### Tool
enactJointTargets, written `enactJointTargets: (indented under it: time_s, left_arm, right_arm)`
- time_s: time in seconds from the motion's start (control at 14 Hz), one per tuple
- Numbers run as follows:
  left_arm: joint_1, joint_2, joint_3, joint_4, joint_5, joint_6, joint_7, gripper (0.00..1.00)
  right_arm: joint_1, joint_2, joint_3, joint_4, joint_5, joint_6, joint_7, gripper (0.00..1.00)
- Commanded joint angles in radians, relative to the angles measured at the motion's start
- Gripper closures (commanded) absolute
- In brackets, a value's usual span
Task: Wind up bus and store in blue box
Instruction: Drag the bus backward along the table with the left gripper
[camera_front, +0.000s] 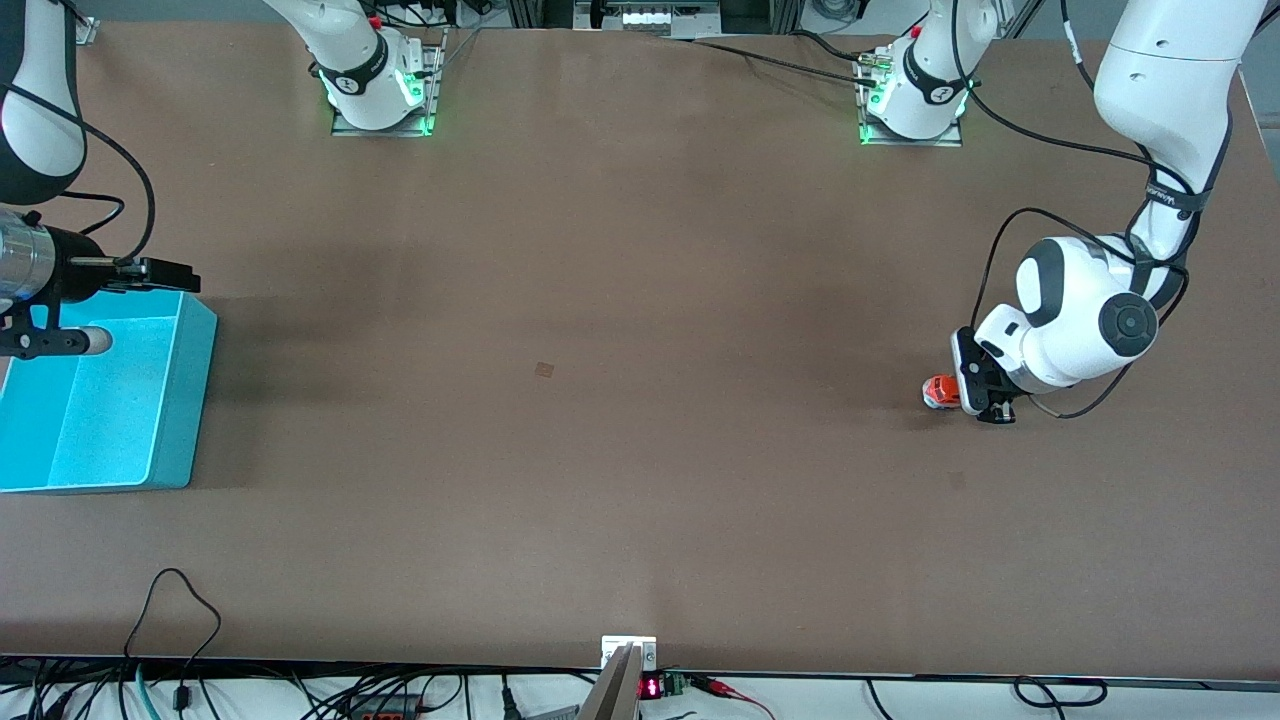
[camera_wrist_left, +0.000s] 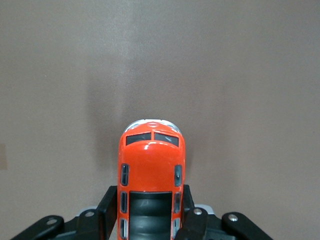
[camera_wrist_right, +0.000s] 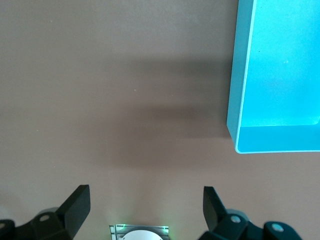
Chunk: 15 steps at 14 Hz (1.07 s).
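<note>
- The left gripper (camera_front: 978, 392) is down at the table near the edge at the left arm's end, about midway between the robots' edge and the front camera's edge, with its fingers (camera_wrist_left: 111, 207) clamped on either side of the toy bus (camera_front: 938, 391).
- The grip sits on the rear part of the bus's body, leaving the windscreen end free. Judging from the task, this hold suits dragging the toy along the table (camera_front: 640, 400) to wind its spring, since the wheels appear to be at or near the surface; whether they actually touch cannot be told.
- In the left wrist view the bus (camera_wrist_left: 151, 172) lies roof-up, its long axis running straight out from between the fingers. In the front view its nose points along the table's length toward the right arm's end, where the box stands.
- The turquoise-blue box (camera_front: 190, 400) sits against the edge at the right arm's end, well apart from the bus, its inside showing nothing.
- The right gripper (camera_front: 160, 272) waits in the air over the box wall nearest the robots' bases, jaws spread wide with nothing between them; in its wrist view the box (camera_wrist_right: 240, 90) lies just beside the fingers' line, perhaps ready to steady or receive.
</note>
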<state>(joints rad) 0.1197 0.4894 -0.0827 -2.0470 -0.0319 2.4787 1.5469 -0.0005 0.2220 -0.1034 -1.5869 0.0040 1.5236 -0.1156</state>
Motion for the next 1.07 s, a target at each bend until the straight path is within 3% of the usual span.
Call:
enactJointTargets:
  time_s: [0.0,0.36,0.71,1.0]
  left_arm:
    - [-0.002,-0.023,-0.002,-0.029,-0.009,-0.001,0.018,0.69]
    - [0.029,0.012,0.004,-0.019,-0.009,-0.012,0.036,0.69]
    - [0.164,0.061,0.004,0.022,-0.009,-0.012,0.220,0.69]
    - [0.247,0.080,0.011,0.028,-0.009,-0.011,0.294,0.69]
  right_arm:
    - [-0.009,-0.022,0.004,-0.043,-0.001,0.021,-0.003,0.00]
    - [-0.009,-0.177,0.002,-0.301,-0.002,0.216,-0.045,0.00]
    - [-0.007,-0.191,0.002,-0.324,-0.004,0.242,-0.052,0.00]
    - [-0.006,-0.187,0.004,-0.315,-0.064,0.297,-0.052,0.00]
